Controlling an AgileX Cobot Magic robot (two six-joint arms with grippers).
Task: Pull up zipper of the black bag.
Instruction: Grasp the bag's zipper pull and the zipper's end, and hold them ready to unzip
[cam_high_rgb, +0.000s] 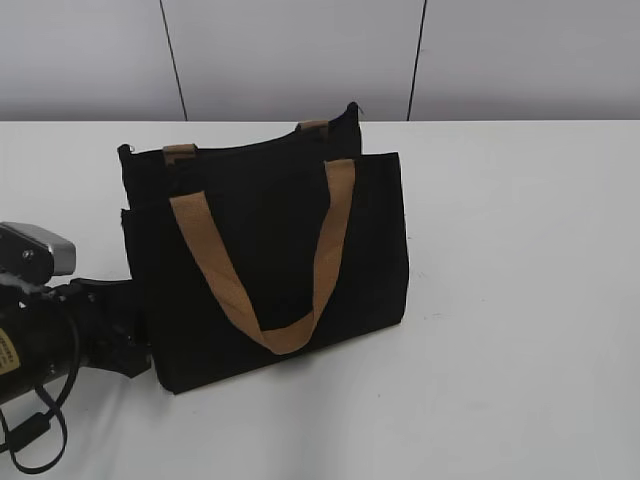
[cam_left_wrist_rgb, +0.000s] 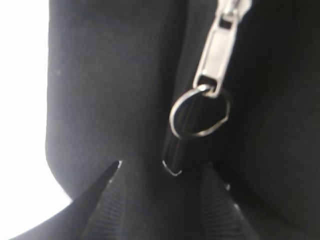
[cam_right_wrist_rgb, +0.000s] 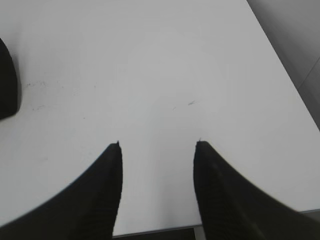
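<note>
The left arm (cam_high_rgb: 50, 330) reaches in low from the exterior view's 8 o'clock corner, wrist level. Its gripper (cam_left_wrist_rgb: 162, 170) has its jaws spread apart, fingertips (cam_left_wrist_rgb: 112, 167) pointing toward 12 o'clock in the wrist view. The right gripper (cam_right_wrist_rgb: 157, 145) hangs above the surface, jaws likewise parted and holding nothing.

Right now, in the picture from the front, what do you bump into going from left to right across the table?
Left arm → black bag with its tan handle → bare white table.
</note>
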